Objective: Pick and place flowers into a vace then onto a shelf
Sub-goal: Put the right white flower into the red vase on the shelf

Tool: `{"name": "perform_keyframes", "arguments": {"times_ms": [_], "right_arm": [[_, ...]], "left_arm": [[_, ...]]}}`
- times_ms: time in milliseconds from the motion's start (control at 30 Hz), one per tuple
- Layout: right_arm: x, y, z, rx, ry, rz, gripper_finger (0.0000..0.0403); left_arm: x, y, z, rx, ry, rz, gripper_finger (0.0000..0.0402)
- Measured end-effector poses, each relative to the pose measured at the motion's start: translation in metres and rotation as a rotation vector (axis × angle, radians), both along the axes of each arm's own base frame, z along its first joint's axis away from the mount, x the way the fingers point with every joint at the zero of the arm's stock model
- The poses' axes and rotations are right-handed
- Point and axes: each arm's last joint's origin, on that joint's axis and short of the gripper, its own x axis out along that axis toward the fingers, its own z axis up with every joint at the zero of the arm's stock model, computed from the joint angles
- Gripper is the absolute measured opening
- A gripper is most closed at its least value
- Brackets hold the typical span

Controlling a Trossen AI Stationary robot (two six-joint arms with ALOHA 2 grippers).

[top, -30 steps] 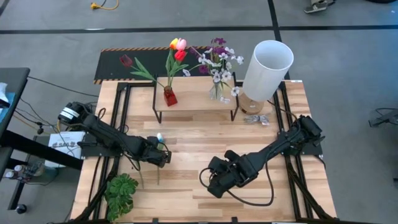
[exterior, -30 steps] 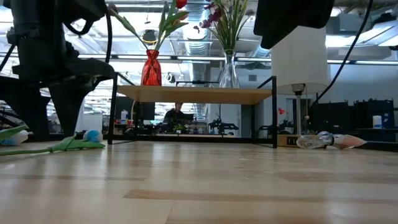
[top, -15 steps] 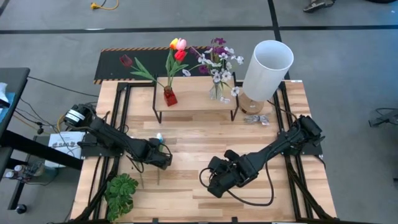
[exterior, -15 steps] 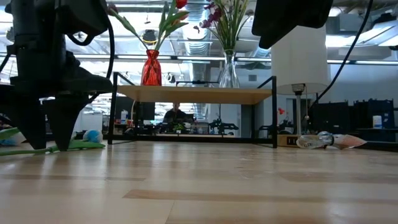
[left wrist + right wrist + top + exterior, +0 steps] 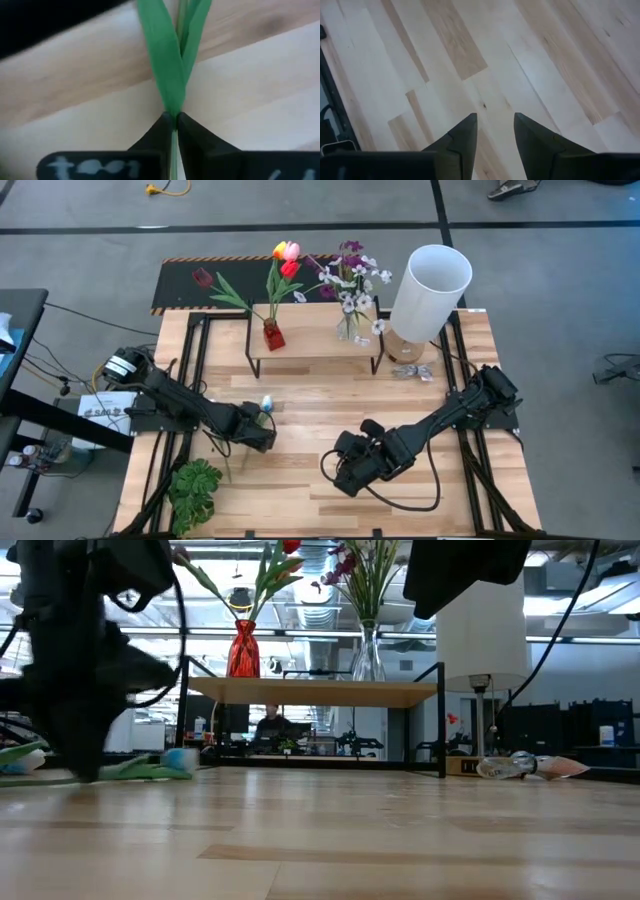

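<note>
Two arms over the wooden table (image 5: 320, 405), which fills the middle of the high view. Biggest thing up there: the white lamp (image 5: 430, 292) at the upper right, tilted toward the camera. Left of it, the shelf (image 5: 315, 340) sits at upper centre, pale plank on black legs, carrying a red vase (image 5: 272, 334) with red, orange and pink tulips (image 5: 286, 258) and a clear vase (image 5: 349, 326) of purple and white blossoms (image 5: 352, 278). Lower left corner, a green leafy plant (image 5: 194, 490) lies on the wood. Now the action: the left gripper (image 5: 262, 431), left of centre, is clamped on a green stem (image 5: 167, 75), its fingers (image 5: 192, 142) pinching right at the leaf base in the wrist view; that tulip's pale head (image 5: 266, 403) lies on the table just above the gripper. The right gripper (image 5: 494, 132), lower centre of the high view, hangs over bare boards, fingers parted, holding nothing.
</note>
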Motion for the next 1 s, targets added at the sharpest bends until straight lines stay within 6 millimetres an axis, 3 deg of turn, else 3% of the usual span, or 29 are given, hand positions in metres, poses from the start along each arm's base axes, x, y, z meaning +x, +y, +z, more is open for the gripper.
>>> {"name": "perform_keyframes", "arguments": {"times_ms": [167,333,467,633,800,1000], "right_arm": [[-0.007,-0.001,-0.005,-0.078,0.048,0.038,0.0115],[-0.024,0.001,-0.034,-0.101,0.167,0.091,0.0101],[-0.039,0.006,-0.068,-0.078,0.220,0.135,0.0085],[-0.050,0.011,-0.085,-0.041,0.217,0.094,0.0064],[-0.050,0.015,-0.085,-0.053,0.169,0.085,0.0055],[-0.043,0.016,-0.083,-0.048,0.113,0.105,0.0054]], "left_arm": [[0.009,-0.001,0.034,0.060,-0.160,-0.103,0.0002],[0.014,0.000,0.094,0.165,-0.395,-0.254,0.0001],[0.006,0.007,0.150,0.371,-0.614,-0.331,0.0001],[-0.025,0.029,0.207,0.755,-0.750,-0.181,0.0000],[-0.050,0.045,0.237,1.088,-0.710,0.032,0.0000],[-0.040,0.063,0.241,1.273,-0.508,0.136,0.0000]]}}
